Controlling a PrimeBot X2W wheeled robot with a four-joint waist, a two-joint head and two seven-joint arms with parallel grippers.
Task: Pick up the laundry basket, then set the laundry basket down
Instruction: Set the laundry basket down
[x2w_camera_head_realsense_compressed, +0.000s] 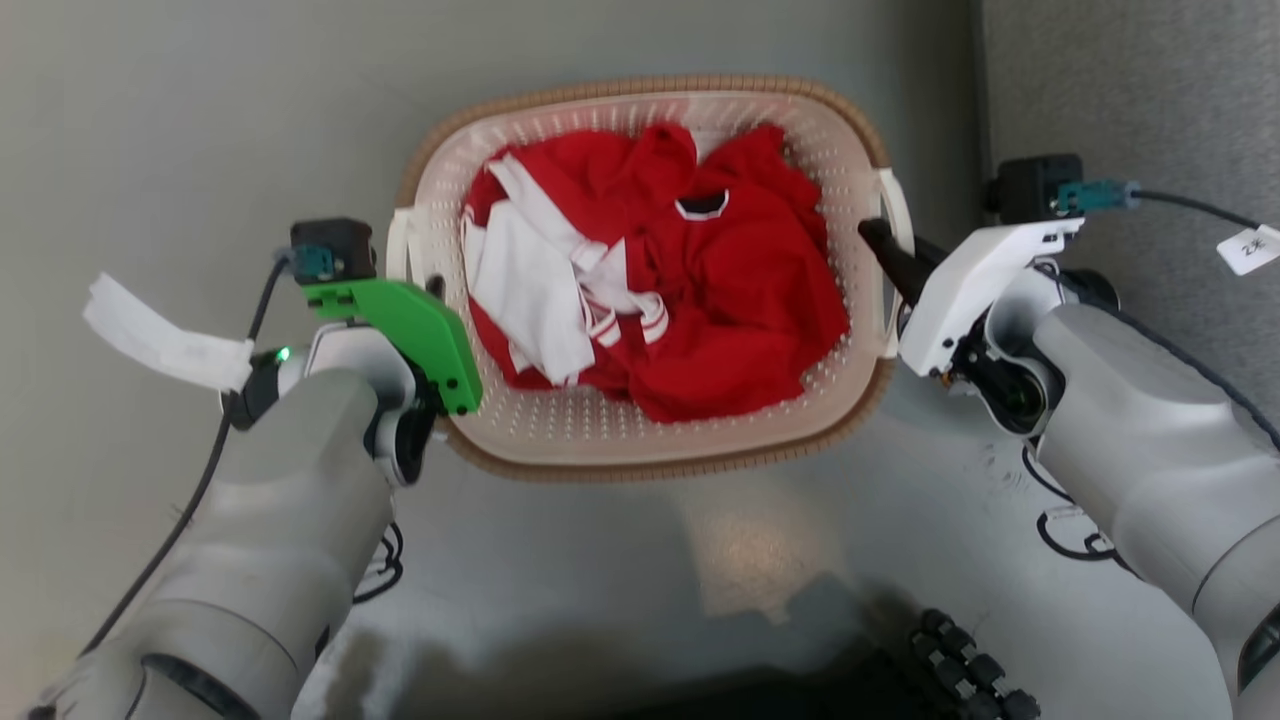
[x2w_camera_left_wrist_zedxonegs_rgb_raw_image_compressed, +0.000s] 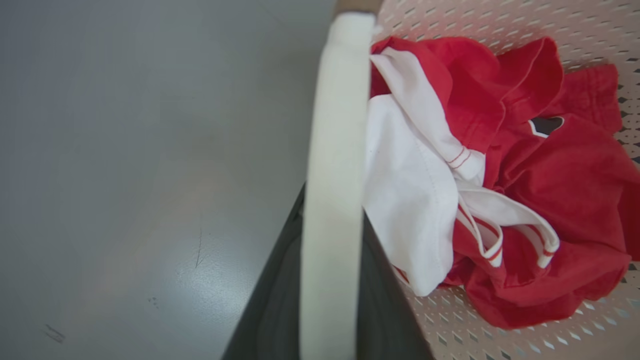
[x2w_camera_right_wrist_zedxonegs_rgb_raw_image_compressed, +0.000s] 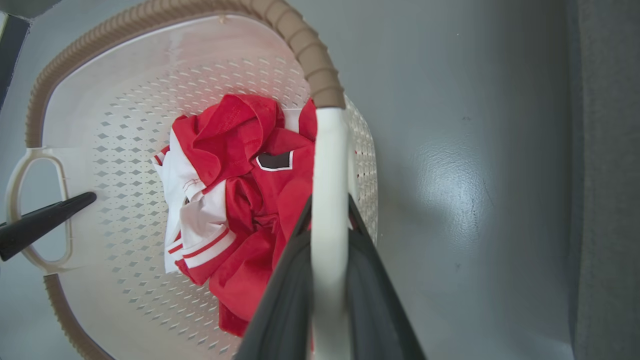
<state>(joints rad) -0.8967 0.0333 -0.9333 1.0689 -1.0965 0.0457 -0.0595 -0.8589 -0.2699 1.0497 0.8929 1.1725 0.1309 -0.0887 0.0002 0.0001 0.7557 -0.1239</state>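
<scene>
The laundry basket (x2w_camera_head_realsense_compressed: 640, 88), cream perforated plastic with a brown woven-look rim, sits in the middle of the head view over the grey floor, holding crumpled red and white clothes (x2w_camera_head_realsense_compressed: 650, 270). My left gripper (x2w_camera_head_realsense_compressed: 432, 290) is at its left white handle (x2w_camera_head_realsense_compressed: 398, 240). In the left wrist view that handle (x2w_camera_left_wrist_zedxonegs_rgb_raw_image_compressed: 332, 125) runs between my two dark fingers (x2w_camera_left_wrist_zedxonegs_rgb_raw_image_compressed: 272, 300), which are shut on it. My right gripper (x2w_camera_head_realsense_compressed: 885, 245) is at the right handle (x2w_camera_head_realsense_compressed: 893, 215); in the right wrist view its fingers (x2w_camera_right_wrist_zedxonegs_rgb_raw_image_compressed: 285, 300) clamp that handle (x2w_camera_right_wrist_zedxonegs_rgb_raw_image_compressed: 327, 165). Whether the basket touches the floor I cannot tell.
Smooth grey floor (x2w_camera_head_realsense_compressed: 200, 120) surrounds the basket. A darker grey strip (x2w_camera_head_realsense_compressed: 1130, 100) runs along the right side. My dark base (x2w_camera_head_realsense_compressed: 800, 670) shows at the bottom edge. Paper tags hang from both wrist cables (x2w_camera_head_realsense_compressed: 150, 335).
</scene>
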